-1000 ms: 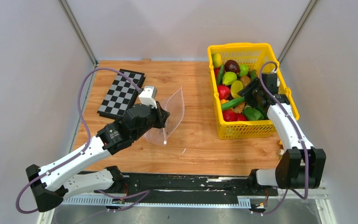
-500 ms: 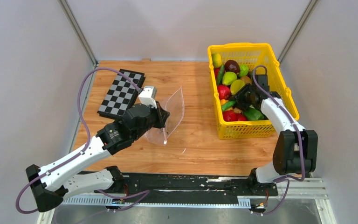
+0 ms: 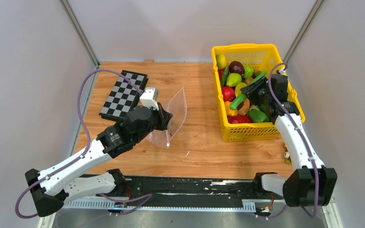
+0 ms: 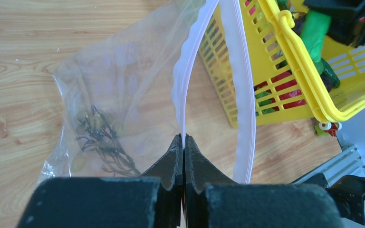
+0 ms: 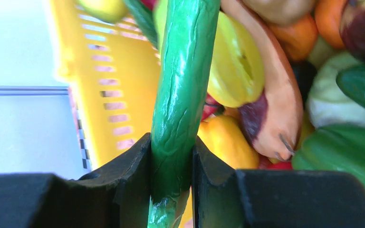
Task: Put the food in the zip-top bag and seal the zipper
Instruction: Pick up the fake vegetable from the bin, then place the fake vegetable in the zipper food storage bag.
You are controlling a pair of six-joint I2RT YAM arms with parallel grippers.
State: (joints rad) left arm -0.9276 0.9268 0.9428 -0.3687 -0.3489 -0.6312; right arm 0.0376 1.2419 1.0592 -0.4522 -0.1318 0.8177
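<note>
The clear zip-top bag [image 3: 173,116] stands open on the wooden table, its pinkish zipper [image 4: 186,85] parted into two strips. My left gripper [image 3: 165,118] is shut on one zipper strip and holds the mouth up; it also shows in the left wrist view [image 4: 184,138]. My right gripper [image 3: 254,91] is shut on a long green cucumber-like piece [image 3: 245,94] and holds it above the food [image 3: 233,79] in the yellow basket. The right wrist view shows my right gripper [image 5: 172,156] clamped on that piece [image 5: 183,85]. The bag holds only a dark printed pattern [image 4: 100,137].
The yellow mesh basket [image 3: 285,85] full of toy fruits and vegetables stands at the back right. A chessboard [image 3: 123,95] lies at the back left. Tiny orange-red blocks [image 3: 286,154] lie by the table's right front edge.
My right gripper closed on the green cucumber-like piece and lifted it up out of the pile, tilting it. The right arm rose a little. My left gripper and the bag stayed put.
</note>
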